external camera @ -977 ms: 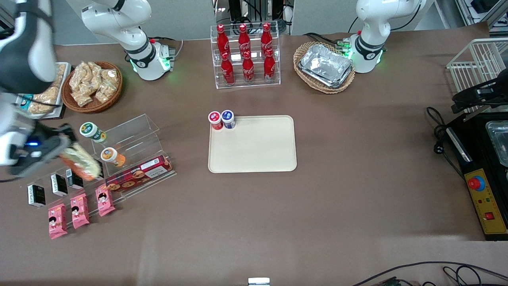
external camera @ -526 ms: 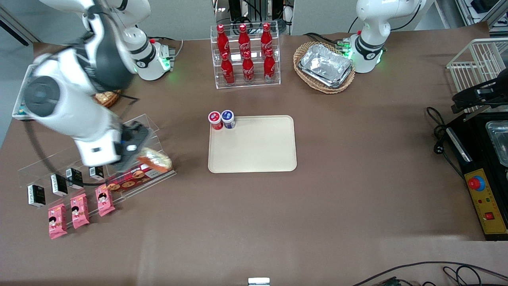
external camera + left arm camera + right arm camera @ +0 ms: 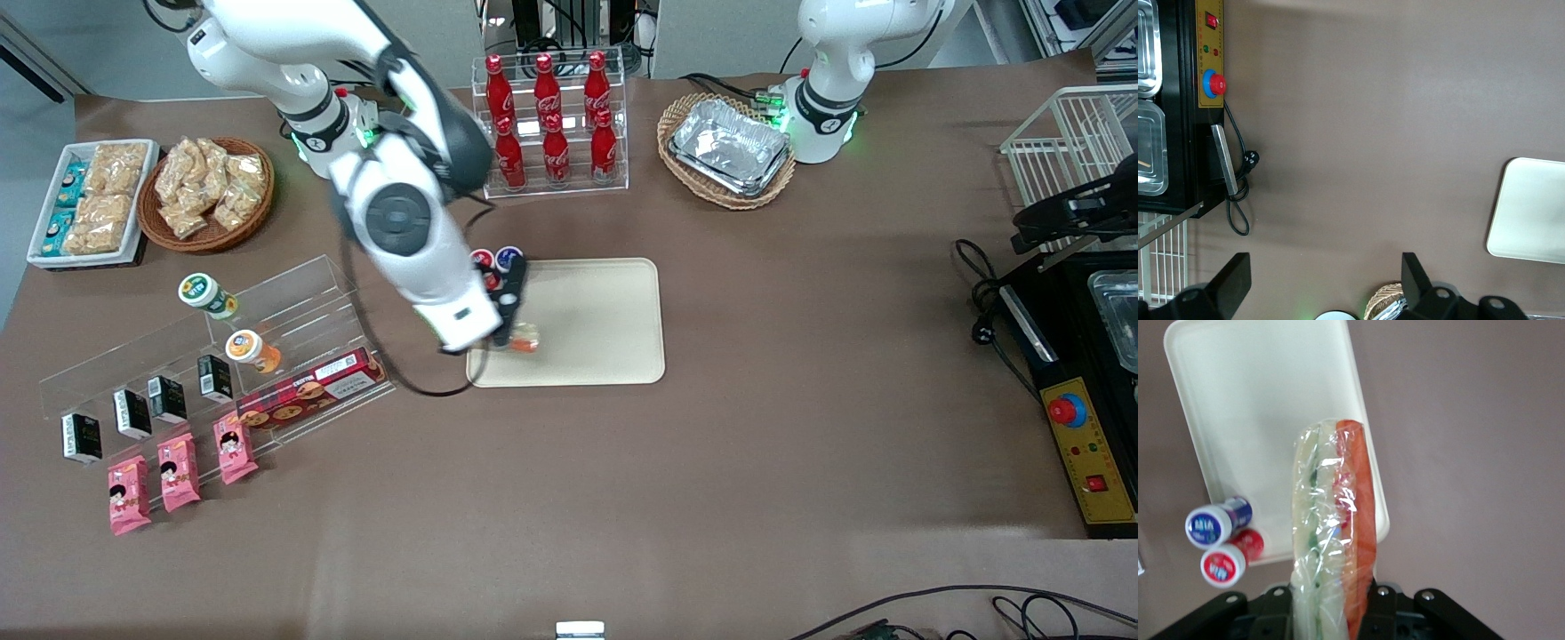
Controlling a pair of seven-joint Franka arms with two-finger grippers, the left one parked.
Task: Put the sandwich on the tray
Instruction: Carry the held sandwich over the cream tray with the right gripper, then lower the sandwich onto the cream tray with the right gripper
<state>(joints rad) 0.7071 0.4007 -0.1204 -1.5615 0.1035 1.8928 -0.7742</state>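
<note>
My gripper [image 3: 514, 333] is shut on the sandwich [image 3: 526, 339], a plastic-wrapped wedge with pale bread and orange and green filling. It holds the sandwich above the cream-beige tray [image 3: 596, 311], over the tray's edge toward the working arm's end. In the right wrist view the sandwich [image 3: 1331, 533] stands on edge between the jaws, above the tray [image 3: 1258, 407] and its rim. The arm hides most of the sandwich in the front view.
A red-capped cup [image 3: 481, 260] and a blue-capped cup [image 3: 508, 259] stand at the tray's corner, close to the gripper; both show in the right wrist view [image 3: 1223, 565] [image 3: 1210, 525]. A clear rack of cola bottles [image 3: 549, 124] stands farther back. A clear snack shelf [image 3: 222, 356] lies toward the working arm's end.
My gripper has carried the sandwich from over the clear snack shelf across the table to above the tray's edge, next to the two cups.
</note>
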